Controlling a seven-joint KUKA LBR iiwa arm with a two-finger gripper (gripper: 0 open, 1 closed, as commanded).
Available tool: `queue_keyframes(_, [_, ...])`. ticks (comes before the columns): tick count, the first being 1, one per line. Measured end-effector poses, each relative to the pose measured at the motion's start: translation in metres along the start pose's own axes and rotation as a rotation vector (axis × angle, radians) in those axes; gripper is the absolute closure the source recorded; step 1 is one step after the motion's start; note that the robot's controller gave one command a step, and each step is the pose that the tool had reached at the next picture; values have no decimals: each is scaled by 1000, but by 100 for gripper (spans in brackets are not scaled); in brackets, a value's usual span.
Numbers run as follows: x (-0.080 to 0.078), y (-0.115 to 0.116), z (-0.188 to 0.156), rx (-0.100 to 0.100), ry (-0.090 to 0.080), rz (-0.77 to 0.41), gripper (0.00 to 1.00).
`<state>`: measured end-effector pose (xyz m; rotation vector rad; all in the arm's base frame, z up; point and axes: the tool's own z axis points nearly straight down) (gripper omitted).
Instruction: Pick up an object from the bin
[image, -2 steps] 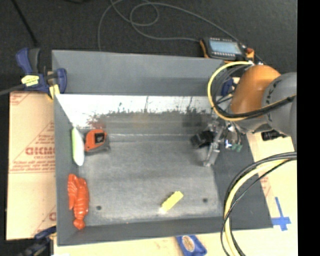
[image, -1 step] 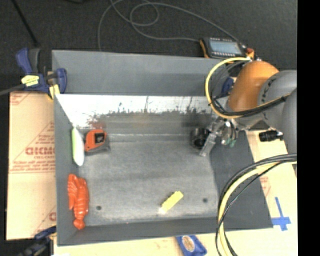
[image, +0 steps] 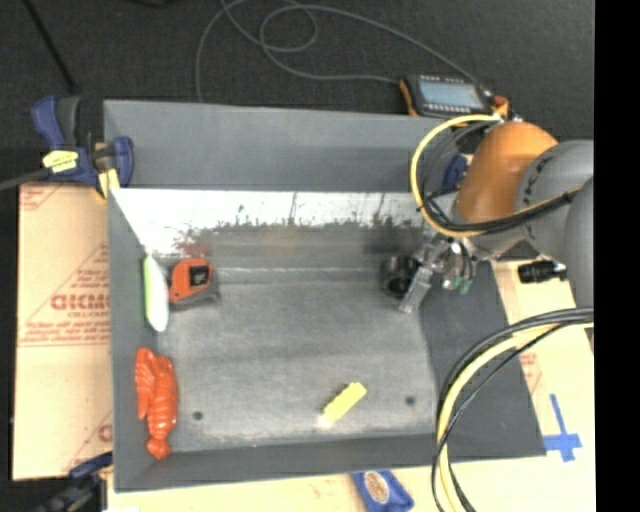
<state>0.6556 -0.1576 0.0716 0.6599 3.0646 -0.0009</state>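
Near the bin's right wall, close under the pale, scuffed back wall, the pincer (image: 411, 288) hung low over the grey metal bin (image: 300, 330), carried by the arm that came in from the view's right. Whether the pincer was spread or pressed together could not be told from this angle, as its tip was a dark and silvery tangle against the floor. Behind and above it sat the arm's rounded orange cover (image: 505, 172), with yellow and black cables (image: 432, 185) looping around the wrist.

The floor directly beneath the pincer looked bare and scratched. Nearest to it lay a small yellow block (image: 343, 402), oblong and tilted, below the pincer and a little to its left in the view, near the bin's front wall and well apart from the pincer.

Far to the pincer's left, across the open floor, an orange tape measure (image: 190, 280) with a dark face sat roughly level with it. Just beyond that, against the left wall, lay a long white stick-shaped thing with a green edge (image: 155, 295). Below those two, in the front left corner and farthest from the pincer, rested an orange-red toy lobster (image: 156, 400), stretched along the left wall.
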Motion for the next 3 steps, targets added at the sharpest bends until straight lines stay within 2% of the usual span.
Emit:
queue_keyframes(1, [-3, -1, -58, 0, -4, -2, 100])
queue_keyframes(3, [-6, -2, -101, 2, -2, -7, 100])
